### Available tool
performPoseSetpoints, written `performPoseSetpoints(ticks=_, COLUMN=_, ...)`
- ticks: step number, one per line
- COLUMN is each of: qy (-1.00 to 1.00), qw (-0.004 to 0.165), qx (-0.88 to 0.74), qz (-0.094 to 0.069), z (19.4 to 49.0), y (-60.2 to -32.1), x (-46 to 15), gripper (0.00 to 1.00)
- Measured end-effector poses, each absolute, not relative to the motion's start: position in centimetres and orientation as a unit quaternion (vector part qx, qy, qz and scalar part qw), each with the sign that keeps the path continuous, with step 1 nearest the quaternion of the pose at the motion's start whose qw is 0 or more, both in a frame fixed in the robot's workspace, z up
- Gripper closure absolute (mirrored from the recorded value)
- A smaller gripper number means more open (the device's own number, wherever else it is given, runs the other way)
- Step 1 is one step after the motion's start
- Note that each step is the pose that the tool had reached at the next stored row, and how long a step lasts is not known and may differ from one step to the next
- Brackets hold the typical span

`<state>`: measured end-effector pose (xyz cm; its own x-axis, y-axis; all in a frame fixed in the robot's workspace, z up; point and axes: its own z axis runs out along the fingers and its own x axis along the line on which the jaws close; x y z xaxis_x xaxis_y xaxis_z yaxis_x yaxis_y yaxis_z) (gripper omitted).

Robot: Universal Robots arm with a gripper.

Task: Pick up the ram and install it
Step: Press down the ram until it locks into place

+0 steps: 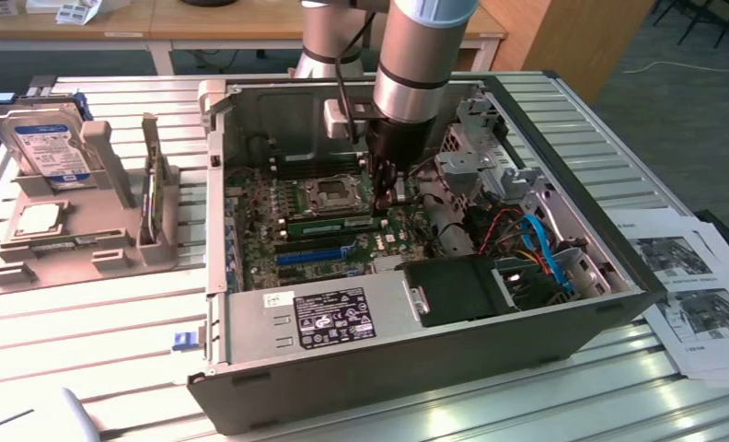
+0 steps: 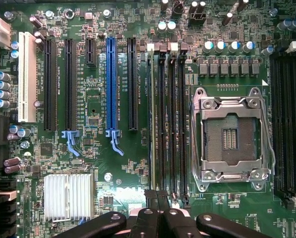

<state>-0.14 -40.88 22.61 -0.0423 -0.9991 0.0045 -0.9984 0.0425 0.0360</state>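
ram (image 1: pixel 335 222) seated in slot, beneath claw (image 1: pixel 382 195)

A slatted metal table (image 1: pixel 82 322) stands on blue-grey carpet (image 1: pixel 659 83), wooden desks (image 1: pixel 156 23) behind.

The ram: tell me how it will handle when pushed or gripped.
The ram is a thin green board standing on edge in the motherboard, so probably stiff and light. Being so narrow, it would likely crack under a sideways push rather than bend.
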Motion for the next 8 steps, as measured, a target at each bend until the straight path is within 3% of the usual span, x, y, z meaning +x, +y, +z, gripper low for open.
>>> performPoseSetpoints(ticks=8, qy=-0.722, qw=0.014, qx=0.692, qz=-0.011, z=22.58, y=-40.88, x=-0.15, gripper=0.90)
